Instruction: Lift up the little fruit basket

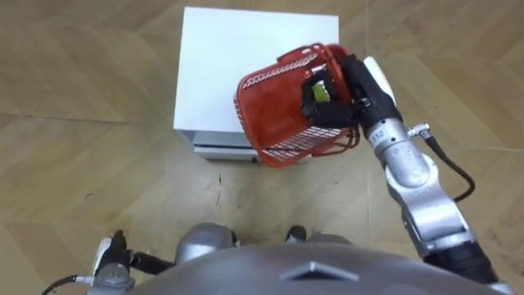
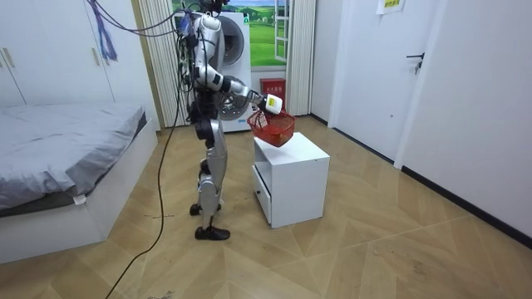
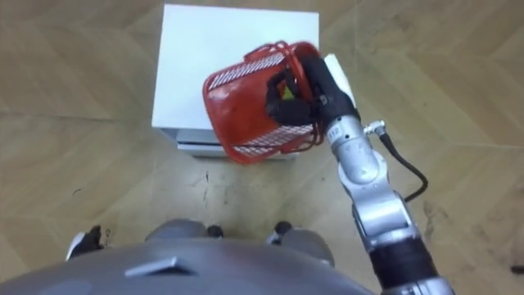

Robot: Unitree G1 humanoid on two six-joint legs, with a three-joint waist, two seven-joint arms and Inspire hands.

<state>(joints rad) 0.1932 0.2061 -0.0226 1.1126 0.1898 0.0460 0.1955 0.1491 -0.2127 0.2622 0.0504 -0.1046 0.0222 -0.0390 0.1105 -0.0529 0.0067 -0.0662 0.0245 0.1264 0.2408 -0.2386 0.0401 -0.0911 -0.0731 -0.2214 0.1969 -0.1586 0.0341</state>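
Observation:
A red plastic fruit basket (image 1: 278,111) hangs tilted in the air over the front right part of the white cabinet (image 1: 237,57). My right hand (image 1: 348,90) is shut on its rim, dark fingers curled over the edge. Something yellow-green (image 1: 318,92) shows inside the basket beside those fingers. In the room view the basket (image 2: 273,128) is held just above the cabinet's top (image 2: 303,149), with my right hand (image 2: 271,104) stretched out over it. My left hand (image 1: 113,264) hangs low at my side, near the floor's edge of the picture.
I stand on wooden floor close to the cabinet's drawer side. A bed (image 2: 58,158) lies behind me at the room view's left. A washing machine (image 2: 241,41) and a small red box (image 2: 273,85) stand by the far wall.

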